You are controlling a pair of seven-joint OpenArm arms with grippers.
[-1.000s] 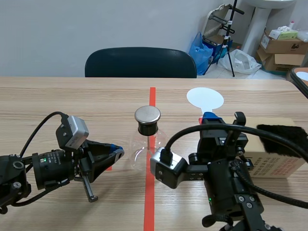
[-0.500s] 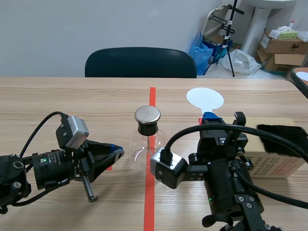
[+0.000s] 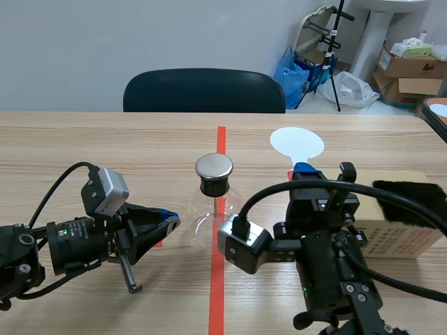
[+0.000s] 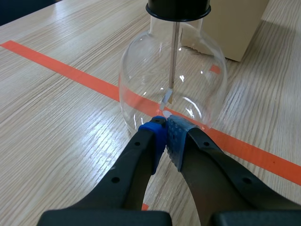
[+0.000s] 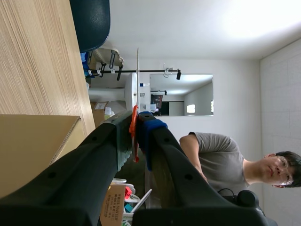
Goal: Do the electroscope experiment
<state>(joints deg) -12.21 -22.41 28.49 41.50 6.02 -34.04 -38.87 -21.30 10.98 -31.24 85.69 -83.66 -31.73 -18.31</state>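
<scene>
Between the earlier frames and this one no visible displacement has occurred: both arms and all items hold position. The electroscope point(image 3: 213, 206), a clear round glass flask closed by a black stopper with a flat circular metal cap point(image 3: 214, 166), stands upright on the orange-red tape line point(image 3: 221, 143) at mid-table, between the two arms. A thin metal rod point(image 4: 173, 61) hangs from the stopper and ends in small foil leaves point(image 4: 166, 98) that sit close together. The left gripper point(image 4: 165, 126) lies low just beside the flask wall, its blue pads pressed together with nothing between them. The right gripper point(image 5: 136, 121) is raised and clamped on the orange-red handle of a thin white round paddle point(image 3: 297, 144), which is held flat, well apart from the cap. A tan cardboard box point(image 3: 398, 234) bearing a black fur strip point(image 3: 408, 194) sits to the right on the pale wooden table point(image 3: 105, 139). Probable hazards: forward travel of the left arm would push or tip the light flask; a fast approach would strike the cap with the paddle; the thin handle may slip between the pads.
</scene>
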